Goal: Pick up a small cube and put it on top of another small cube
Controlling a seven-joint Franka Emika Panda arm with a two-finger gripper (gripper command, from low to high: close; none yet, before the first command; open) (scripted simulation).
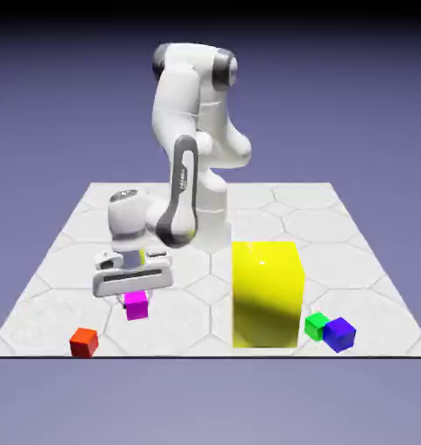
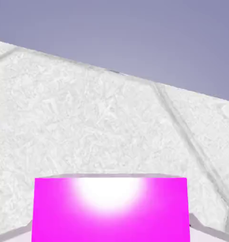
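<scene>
One magenta cube (image 1: 136,305) is sitting clenched between the gripper (image 1: 136,298) fingertips just above the table (image 1: 353,252), while the red cube (image 1: 84,342) is lying nearby toward the exterior view's lower left.

The white arm (image 1: 192,148) rises from its base, folds over at the upper joint and drops steeply through a grey-banded forearm to the wrist, low over the table (image 1: 66,261). The gripper (image 1: 136,300) points down at the table, its hand body lying roughly level. Its fingers (image 2: 201,226) are closed against the magenta cube (image 1: 136,305), which fills the gap between them in the hand view.
</scene>
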